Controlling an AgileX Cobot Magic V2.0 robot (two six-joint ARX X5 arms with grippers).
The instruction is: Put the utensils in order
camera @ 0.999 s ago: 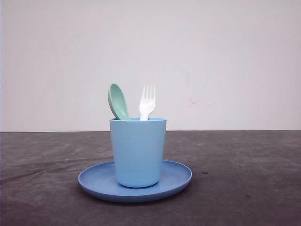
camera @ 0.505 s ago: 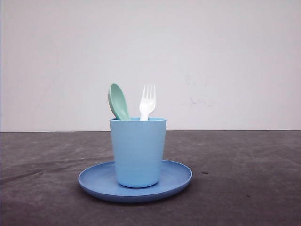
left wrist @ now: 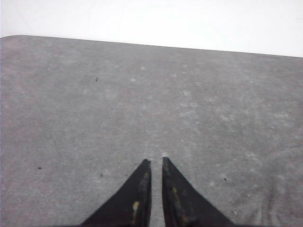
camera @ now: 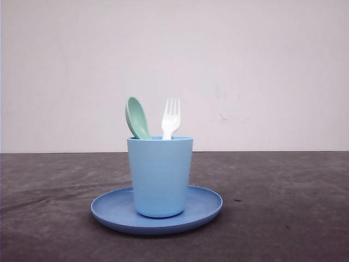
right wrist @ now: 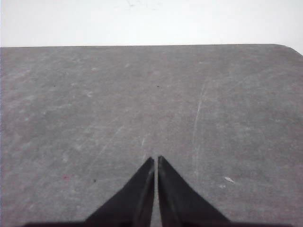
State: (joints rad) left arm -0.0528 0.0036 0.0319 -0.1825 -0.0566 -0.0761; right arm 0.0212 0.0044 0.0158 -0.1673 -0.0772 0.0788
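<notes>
The mint-green spoon (camera: 137,118) and the white fork (camera: 170,118) stand upright side by side in a light blue cup (camera: 160,176), heads above its rim, handles hidden inside. The cup stands on a round blue plate (camera: 203,207) in the middle of the dark table. In the left wrist view my left gripper (left wrist: 155,161) hangs over bare grey table, its black fingers nearly together with nothing between them. My right gripper (right wrist: 155,159) is likewise shut over bare table, holding nothing.
The dark grey tabletop (camera: 283,207) stretches to both sides of the plate. A white wall (camera: 262,71) rises behind the table's far edge. The table's rounded far corners show in both wrist views.
</notes>
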